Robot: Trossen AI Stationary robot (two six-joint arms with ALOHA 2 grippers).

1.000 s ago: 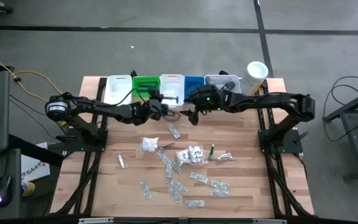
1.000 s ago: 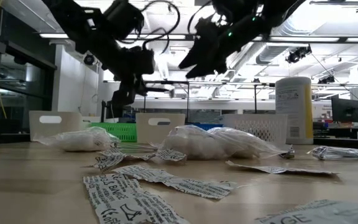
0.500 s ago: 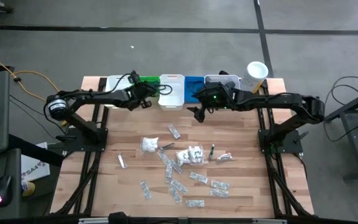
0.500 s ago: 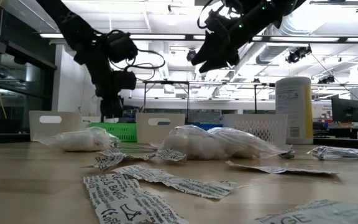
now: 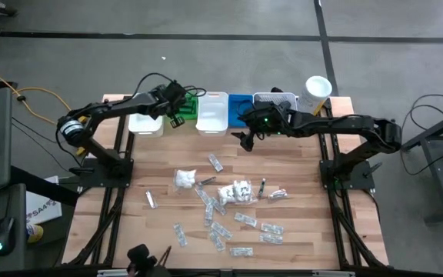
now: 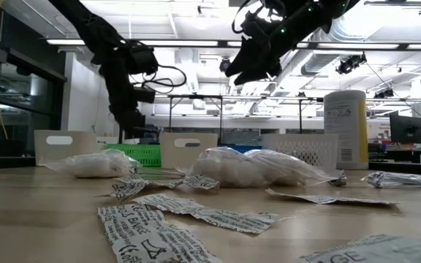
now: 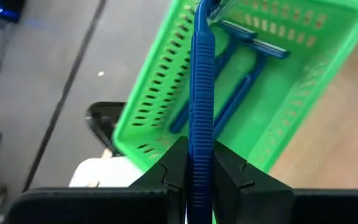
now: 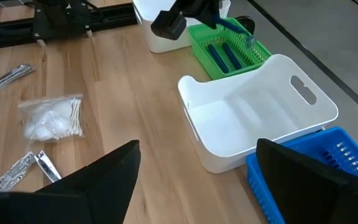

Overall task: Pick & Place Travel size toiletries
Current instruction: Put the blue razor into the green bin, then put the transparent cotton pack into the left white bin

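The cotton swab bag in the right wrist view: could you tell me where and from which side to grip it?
Probably from straight above, pinching the cotton swab bag across its puffy middle: it lies flat on the table, so its thin edges offer little purchase.

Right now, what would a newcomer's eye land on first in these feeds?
Probably the left gripper, shut on a blue razor and held over the green bin, where two more blue razors already lie. Next, the scatter of sachets and bagged items mid-table, and the right gripper hovering open in front of the row of bins.
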